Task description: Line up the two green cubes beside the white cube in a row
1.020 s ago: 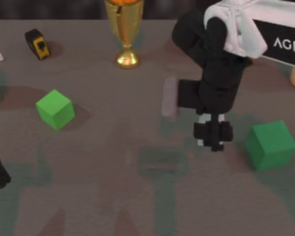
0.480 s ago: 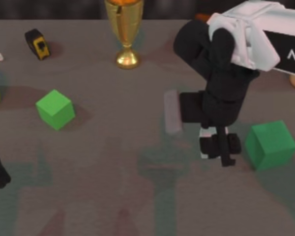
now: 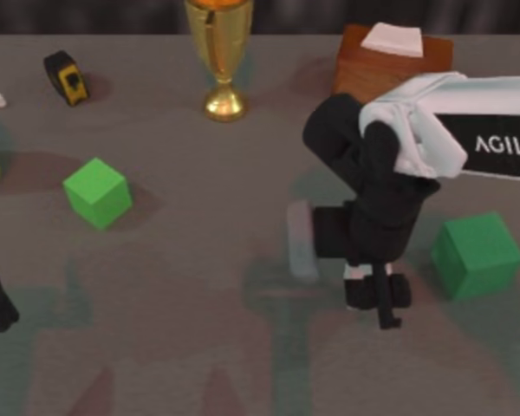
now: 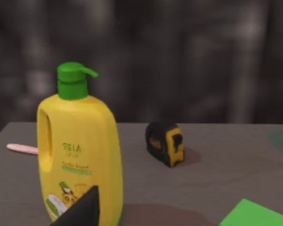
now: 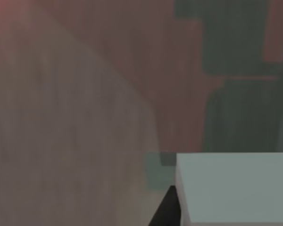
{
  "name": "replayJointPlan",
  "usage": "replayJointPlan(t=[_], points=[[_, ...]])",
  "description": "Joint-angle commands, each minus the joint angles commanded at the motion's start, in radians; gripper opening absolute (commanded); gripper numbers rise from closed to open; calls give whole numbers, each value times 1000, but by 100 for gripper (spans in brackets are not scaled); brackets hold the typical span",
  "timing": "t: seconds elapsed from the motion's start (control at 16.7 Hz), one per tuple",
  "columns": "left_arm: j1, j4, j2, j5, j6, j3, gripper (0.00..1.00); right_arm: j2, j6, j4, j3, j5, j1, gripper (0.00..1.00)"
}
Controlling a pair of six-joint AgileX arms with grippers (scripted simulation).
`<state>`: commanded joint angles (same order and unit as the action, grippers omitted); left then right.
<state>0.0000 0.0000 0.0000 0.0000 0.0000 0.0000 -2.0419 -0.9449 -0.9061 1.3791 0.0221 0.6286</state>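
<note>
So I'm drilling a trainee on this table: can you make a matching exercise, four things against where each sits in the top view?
Things:
1. lime cube
2. emerald cube
3. trophy
4. tape measure

Places:
A. back edge, near the middle
B. right side, just right of the right gripper
C. back left corner area
D. left side, in front of the tape measure

Pairs: 1-D, 2-B, 3-A, 4-C
</note>
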Motion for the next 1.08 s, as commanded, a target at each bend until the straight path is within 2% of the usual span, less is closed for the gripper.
replayJointPlan(t=[0.3,1.08], points=[[0,0,0,0,0,0,100,-5,0,12,-10,0,1,0],[0,0,0,0,0,0,100,-5,0,12,-10,0,1,98]])
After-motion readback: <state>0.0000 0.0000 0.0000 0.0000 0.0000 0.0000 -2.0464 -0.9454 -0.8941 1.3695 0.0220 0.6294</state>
